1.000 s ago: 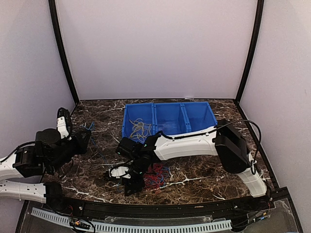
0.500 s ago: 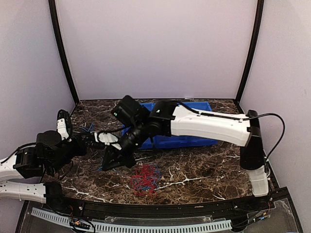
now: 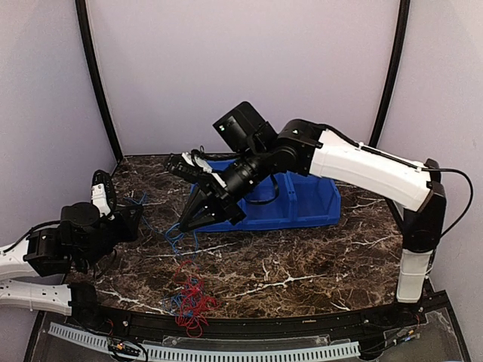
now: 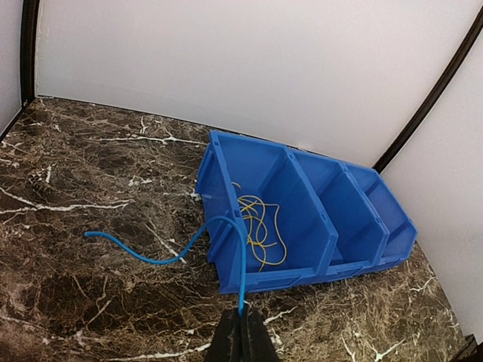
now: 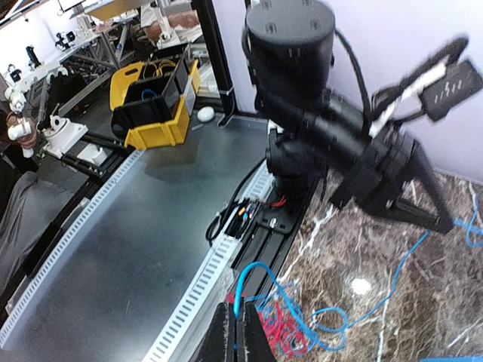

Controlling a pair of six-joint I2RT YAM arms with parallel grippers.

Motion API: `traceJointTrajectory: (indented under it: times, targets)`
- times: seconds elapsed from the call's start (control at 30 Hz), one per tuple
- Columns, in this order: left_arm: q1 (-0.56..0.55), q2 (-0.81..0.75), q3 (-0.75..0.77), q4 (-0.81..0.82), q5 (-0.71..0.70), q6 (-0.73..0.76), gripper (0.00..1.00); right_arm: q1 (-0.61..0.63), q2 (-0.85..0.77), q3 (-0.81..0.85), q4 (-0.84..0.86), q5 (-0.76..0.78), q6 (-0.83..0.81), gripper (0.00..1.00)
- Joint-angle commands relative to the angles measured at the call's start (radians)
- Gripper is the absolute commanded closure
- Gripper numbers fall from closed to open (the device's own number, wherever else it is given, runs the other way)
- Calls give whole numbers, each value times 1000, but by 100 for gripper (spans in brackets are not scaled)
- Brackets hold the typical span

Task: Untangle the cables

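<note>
Many cables (image 3: 192,302): red-blue tangle on bench (image 3: 302,264), below right fingers (image 5: 225,338).
Right fingers: pressed together, pinching a blue strand (image 5: 240,283) rising from the tangle.
Left fingers (image 4: 229,343): pressed together, pinching a blue cable (image 4: 243,256) arcing ahead.
Yellow loops (image 4: 260,226): in bin (image 4: 213,181), beyond left fingers.

Seen from my remote station: the dark, white-veined marble desk (image 3: 317,264) carries a blue three-part bin (image 3: 302,207) at its rear centre. A tangle of red and blue cables (image 3: 192,302) lies near the front edge, left of centre, well apart from the bin. One blue cable (image 4: 132,255) is held above the stone by the left gripper, just left of the bin.
</note>
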Motion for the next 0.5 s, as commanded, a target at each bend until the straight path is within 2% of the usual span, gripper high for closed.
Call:
traceJointTrajectory:
  times: [0.0,0.1,0.17,0.3,0.37,0.47]
  targets:
    - [3,27,19,51,-19,51,100,8,-97,190,-46,-21,-40,100]
    - [3,54,34,69,-21,68,100,6,-143,206,-50,45,-75,100]
    - [3,68,39,79,-19,76,100,-4,-151,156,-38,64,-67,100]
    - [4,98,48,119,-5,101,100,-56,-167,-169,230,-155,200,100]
    - [6,114,58,130,1,110,100,-51,-153,-309,313,-237,250,100]
    - [6,139,66,137,15,120,100,-47,-128,-443,349,-253,228,100]
